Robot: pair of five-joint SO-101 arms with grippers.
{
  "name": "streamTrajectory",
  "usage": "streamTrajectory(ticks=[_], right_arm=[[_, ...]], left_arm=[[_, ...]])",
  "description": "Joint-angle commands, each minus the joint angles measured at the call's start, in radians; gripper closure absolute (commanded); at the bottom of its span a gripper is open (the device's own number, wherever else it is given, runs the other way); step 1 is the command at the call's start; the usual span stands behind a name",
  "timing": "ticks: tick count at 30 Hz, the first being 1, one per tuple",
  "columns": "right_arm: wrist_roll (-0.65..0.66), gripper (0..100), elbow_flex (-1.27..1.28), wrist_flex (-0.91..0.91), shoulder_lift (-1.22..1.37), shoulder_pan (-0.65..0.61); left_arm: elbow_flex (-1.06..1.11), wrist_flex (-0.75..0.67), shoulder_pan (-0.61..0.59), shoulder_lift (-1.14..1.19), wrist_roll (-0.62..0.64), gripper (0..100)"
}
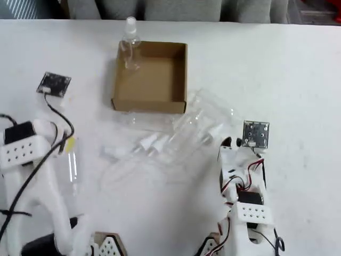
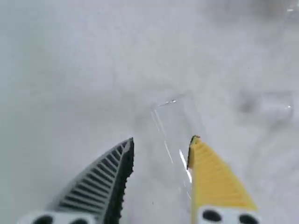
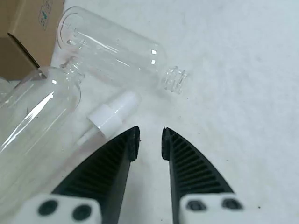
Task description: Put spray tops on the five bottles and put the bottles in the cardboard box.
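Bottle (image 2: pixel 175 123) lies within the parted left hand (image 2: pixel 161 140).

A white table (image 1: pixel 298 69) spreads under even light, with grey furniture (image 1: pixel 181 9) lined along its far edge.

High camera looks down at a slant over the white worktop (image 1: pixel 298 64). Each wrist camera rides close behind its pincer, aimed past the tips: yellow-and-grey left pincer (image 2: pixel 162 140), black right pincer (image 3: pixel 150 133). The clear plastic bottle (image 3: pixel 117 49) ahead of the right tips shows from above too.
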Motion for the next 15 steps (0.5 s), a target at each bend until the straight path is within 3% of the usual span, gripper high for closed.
streamTrajectory(ticks=[1, 6, 9, 15], right_arm=[[0.012, 93.6, 0.006, -0.015, -0.013, 0.002], [0.012, 93.6, 0.006, -0.015, -0.013, 0.002], [0.012, 93.6, 0.006, -0.015, -0.013, 0.004], [0.012, 93.6, 0.006, -0.015, -0.013, 0.008]], left_arm=[[0.143, -0.107, -0.025, -0.134, -0.012, 80], [0.358, -0.302, -0.027, -0.213, -0.005, 73], [0.393, -0.315, -0.028, -0.213, -0.005, 67], [0.393, -0.315, -0.028, -0.213, 0.038, 66]])
